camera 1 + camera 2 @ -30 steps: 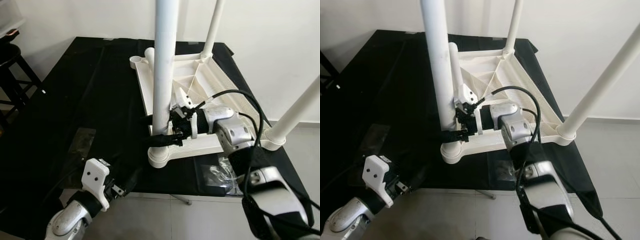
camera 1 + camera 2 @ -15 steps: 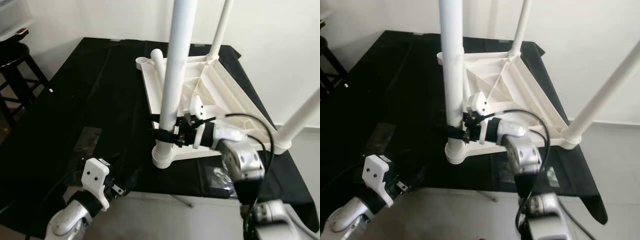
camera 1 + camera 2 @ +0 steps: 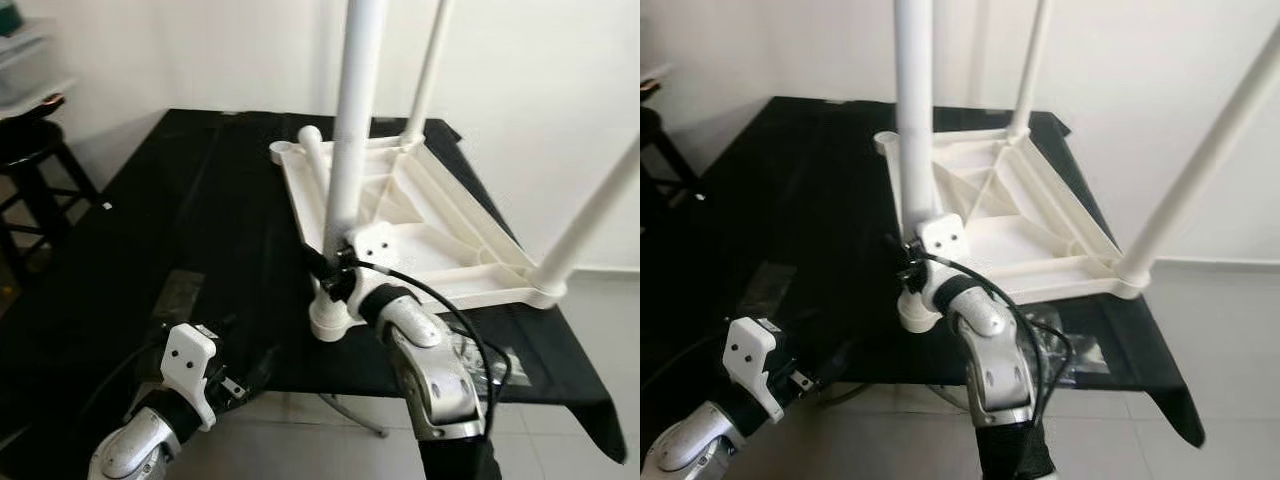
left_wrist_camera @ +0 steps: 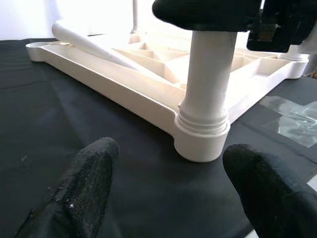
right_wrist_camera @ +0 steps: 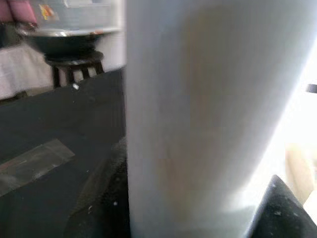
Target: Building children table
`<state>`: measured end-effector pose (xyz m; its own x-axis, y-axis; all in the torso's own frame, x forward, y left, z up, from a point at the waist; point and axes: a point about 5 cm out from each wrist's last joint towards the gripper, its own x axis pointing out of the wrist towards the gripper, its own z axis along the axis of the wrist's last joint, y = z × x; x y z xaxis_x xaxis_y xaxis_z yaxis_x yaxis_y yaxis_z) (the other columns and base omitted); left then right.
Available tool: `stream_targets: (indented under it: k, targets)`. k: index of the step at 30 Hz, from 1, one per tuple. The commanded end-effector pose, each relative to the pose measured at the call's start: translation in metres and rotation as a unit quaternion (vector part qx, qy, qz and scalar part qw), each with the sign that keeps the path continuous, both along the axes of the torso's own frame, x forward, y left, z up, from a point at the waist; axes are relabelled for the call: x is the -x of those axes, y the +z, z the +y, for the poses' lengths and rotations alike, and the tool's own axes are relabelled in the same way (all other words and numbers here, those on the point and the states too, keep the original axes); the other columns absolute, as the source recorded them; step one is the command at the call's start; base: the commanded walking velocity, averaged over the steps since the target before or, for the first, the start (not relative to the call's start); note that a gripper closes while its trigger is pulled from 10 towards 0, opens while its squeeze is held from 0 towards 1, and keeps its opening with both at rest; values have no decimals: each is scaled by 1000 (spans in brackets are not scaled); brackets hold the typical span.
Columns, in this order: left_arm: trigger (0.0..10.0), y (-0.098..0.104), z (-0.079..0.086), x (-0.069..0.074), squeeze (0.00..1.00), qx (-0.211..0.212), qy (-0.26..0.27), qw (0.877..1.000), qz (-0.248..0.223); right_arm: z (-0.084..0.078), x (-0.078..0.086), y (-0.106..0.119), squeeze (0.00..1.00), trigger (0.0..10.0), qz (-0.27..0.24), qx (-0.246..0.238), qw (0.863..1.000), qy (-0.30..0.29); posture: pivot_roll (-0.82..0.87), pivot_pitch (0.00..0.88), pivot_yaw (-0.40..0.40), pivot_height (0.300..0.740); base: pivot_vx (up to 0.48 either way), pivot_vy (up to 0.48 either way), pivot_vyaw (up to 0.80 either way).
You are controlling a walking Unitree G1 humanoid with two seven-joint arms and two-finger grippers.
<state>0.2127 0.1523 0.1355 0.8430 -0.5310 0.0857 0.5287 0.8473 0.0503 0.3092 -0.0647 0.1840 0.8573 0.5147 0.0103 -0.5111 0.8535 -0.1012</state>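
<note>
A white children's table (image 3: 440,230) lies upside down on a black-covered worktop (image 3: 200,200). Three legs stand upright in its corner sockets. A loose fourth leg (image 3: 315,155) lies across the underside near the far-left socket. My right gripper (image 3: 326,268) is shut on the near-left leg (image 3: 350,120) just above its socket (image 3: 330,318). In the right wrist view the leg (image 5: 193,124) sits tight between the black fingers (image 5: 104,198). My left gripper (image 4: 176,198) is open and low at the worktop's front edge. It faces that socket (image 4: 203,139) from a short distance without touching it.
A dark stool (image 3: 30,150) stands left of the worktop. A clear plastic bag (image 3: 490,355) lies on the cloth by the near-right corner, and a plastic sheet (image 3: 180,290) lies on the near left. A white wall is close behind.
The camera has shifted. My right arm has swung from the right side of the leg round to its front, gripper still on the leg. The left arm has stayed put.
</note>
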Motion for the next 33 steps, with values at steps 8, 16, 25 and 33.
stream_targets:
  k: [8, 16, 25, 33]
  targets:
    - [10000, -2, 0, 0, 0, -3, -6, 1000, 8, 6, -13, 21, 1000, 10000, 7, -10, 991, 135, -148, 119, -44, 740, 0, 0, 0]
    - [10000, -2, -1, 1, 0, -2, -4, 1000, 7, 3, -11, 44, 0, 10000, -27, 40, 930, 365, -129, 128, -50, 740, 0, 0, 0]
    - [10000, -1, -3, 6, 0, 0, -3, 1000, 9, -11, -25, 62, 0, 10000, -23, 111, 865, 489, -111, 138, -49, 740, 0, 0, 0]
    - [10000, -1, -4, 7, 0, 2, -5, 1000, 10, -19, -34, 67, 0, 0, 0, 92, 847, 523, -107, 139, -50, 740, 0, 0, 0]
